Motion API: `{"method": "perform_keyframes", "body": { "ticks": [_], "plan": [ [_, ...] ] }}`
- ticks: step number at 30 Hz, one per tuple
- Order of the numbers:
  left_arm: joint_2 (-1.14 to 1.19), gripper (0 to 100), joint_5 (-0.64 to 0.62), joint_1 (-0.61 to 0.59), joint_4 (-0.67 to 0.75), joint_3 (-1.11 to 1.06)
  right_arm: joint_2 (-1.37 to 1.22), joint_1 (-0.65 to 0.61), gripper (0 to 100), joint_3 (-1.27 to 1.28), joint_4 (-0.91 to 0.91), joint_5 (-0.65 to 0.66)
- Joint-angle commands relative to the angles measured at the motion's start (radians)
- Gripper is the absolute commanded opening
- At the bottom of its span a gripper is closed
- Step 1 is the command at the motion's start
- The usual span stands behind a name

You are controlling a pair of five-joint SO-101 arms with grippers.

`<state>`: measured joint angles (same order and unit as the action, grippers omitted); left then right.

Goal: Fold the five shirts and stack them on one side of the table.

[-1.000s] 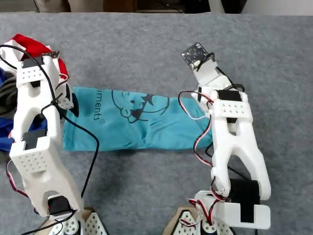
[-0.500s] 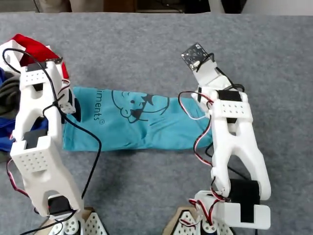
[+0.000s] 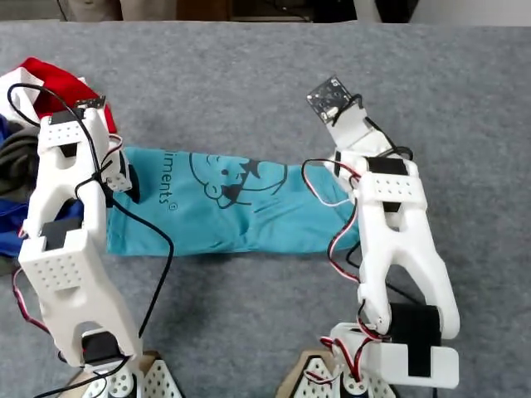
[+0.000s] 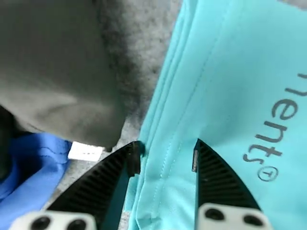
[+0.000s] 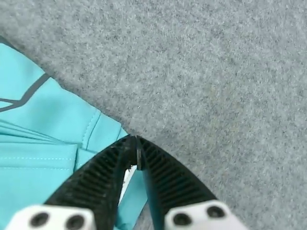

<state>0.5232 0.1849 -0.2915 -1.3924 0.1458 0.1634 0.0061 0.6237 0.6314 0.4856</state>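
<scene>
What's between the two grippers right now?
The teal shirt spans the stretch from the left gripper to the right gripper, as the high view shows.

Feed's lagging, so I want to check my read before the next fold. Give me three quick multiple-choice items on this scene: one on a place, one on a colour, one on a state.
1. Where is the pile of unfolded shirts?
A. Beside the left arm
B. Between the two arms
C. Beside the right arm

2. What colour is the folded shirt lying across between the arms?
A. Red
B. Grey
C. Teal

3. How is the left gripper?
A. Shut on a blue shirt
B. Open, astride the folded shirt's end
C. Shut on nothing

Answers:
1 A: the high view shows the heap next to the left arm.
2 C: the long strip of cloth is teal in every view.
3 B: the left wrist view shows its fingers apart with teal cloth between them.
</scene>
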Motion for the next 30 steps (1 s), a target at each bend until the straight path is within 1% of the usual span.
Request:
{"method": "perform_keyframes", "body": {
  "ticks": [1, 5, 11, 14, 18, 21, 24, 27, 30],
  "plan": [
    [0.030, 19, 0.014, 0.002, 0.003, 0.017, 0.007, 0.013, 0.5, 0.002, -0.020, 0.009],
    [0.087, 13, 0.060, 0.002, -0.005, 0.044, 0.007, 0.013, 0.5, 0.002, -0.020, 0.011],
    [0.116, 11, 0.057, 0.002, -0.005, 0.083, 0.005, 0.013, 0.5, 0.002, -0.020, 0.011],
    [0.116, 2, 0.055, 0.008, -0.002, 0.087, 0.004, 0.013, 0.5, 0.002, -0.020, 0.011],
    [0.105, 2, 0.054, 0.020, -0.008, 0.115, 0.004, 0.015, 0.5, 0.002, -0.020, 0.011],
    [0.064, 2, 0.054, 0.025, -0.084, 0.199, 0.004, 0.016, 0.5, 0.002, -0.032, 0.005],
    [0.022, 2, 0.057, 0.023, -0.143, 0.296, 0.004, 0.051, 0.5, 0.007, -0.057, 0.000],
    [-0.008, 2, 0.057, 0.029, -0.222, 0.410, 0.010, 0.113, 0.7, 0.002, -0.098, -0.069],
    [-0.013, 2, 0.055, 0.075, -0.278, 0.488, 0.007, 0.203, 0.9, 0.001, -0.175, -0.110]
  ]
}}
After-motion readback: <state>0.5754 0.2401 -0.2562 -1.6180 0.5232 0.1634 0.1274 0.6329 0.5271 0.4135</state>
